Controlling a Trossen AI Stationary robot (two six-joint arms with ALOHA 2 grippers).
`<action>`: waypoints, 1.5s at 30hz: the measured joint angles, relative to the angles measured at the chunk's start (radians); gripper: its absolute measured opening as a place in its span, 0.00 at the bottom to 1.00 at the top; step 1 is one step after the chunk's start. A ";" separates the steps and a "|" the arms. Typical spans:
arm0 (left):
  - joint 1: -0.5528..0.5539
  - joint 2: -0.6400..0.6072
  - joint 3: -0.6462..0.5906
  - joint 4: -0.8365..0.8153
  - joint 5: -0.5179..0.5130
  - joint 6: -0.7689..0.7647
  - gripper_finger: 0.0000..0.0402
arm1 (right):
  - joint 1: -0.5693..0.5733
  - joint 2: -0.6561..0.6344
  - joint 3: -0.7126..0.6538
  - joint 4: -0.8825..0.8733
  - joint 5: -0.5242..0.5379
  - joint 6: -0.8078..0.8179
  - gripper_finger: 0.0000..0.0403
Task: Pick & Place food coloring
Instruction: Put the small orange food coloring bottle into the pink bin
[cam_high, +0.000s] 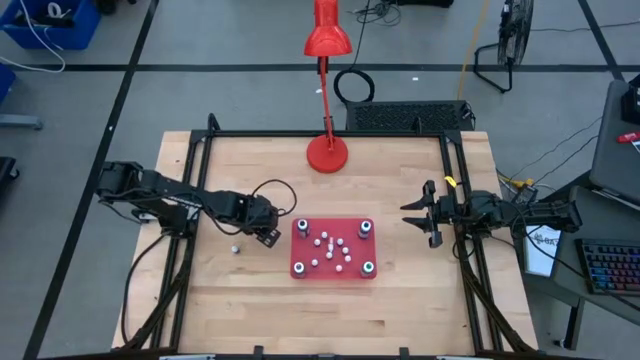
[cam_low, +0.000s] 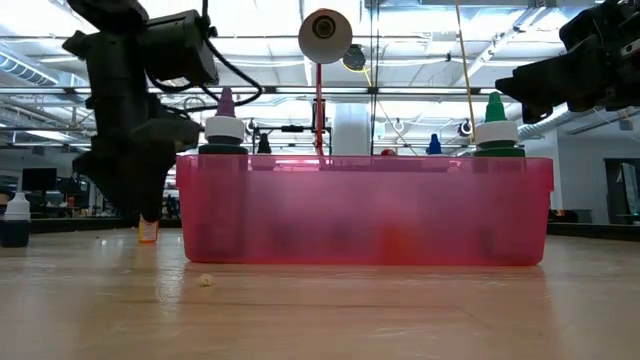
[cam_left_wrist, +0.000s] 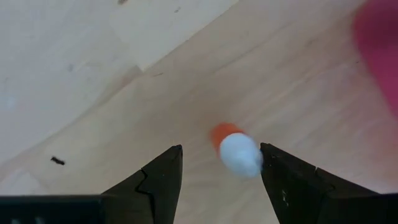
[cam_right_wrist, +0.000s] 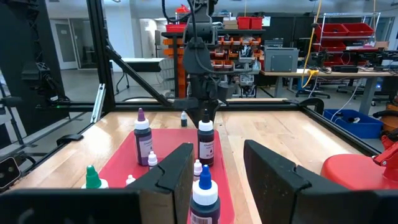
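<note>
Left hand (cam_high: 270, 236): low over the table (cam_high: 400, 300), just left of the red tray; its fingers (cam_left_wrist: 155, 180) stand apart around a small orange bottle with a white cap (cam_left_wrist: 236, 152), which stands on the wood between them, nearer one finger; whether that finger touches it I cannot tell.
Right hand (cam_high: 418, 215): raised at the table's right side, well apart from the tray, fingers parted, grasping nothing.
Red tray (cam_high: 300, 268): near the table's middle, a larger bottle (cam_high: 302, 227) in each corner and tiny white-capped bottles (cam_high: 333, 250) clustered in its middle.
Stray bottle (cam_high: 236, 248): a tiny one on the wood, left of the tray, near the left hand.
Desk lamp (cam_high: 327, 152): red, at the table's far edge.
</note>
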 joint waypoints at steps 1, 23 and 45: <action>0.000 0.000 -0.007 0.004 0.000 -0.002 0.53 | 0.000 0.000 0.000 0.000 0.000 0.000 0.32; 0.000 0.000 -0.055 0.109 0.000 0.013 0.51 | 0.000 0.000 0.000 0.000 0.000 0.000 0.32; -0.081 0.002 0.422 0.013 -0.056 0.411 0.16 | 0.000 0.000 0.000 0.000 0.000 0.000 0.32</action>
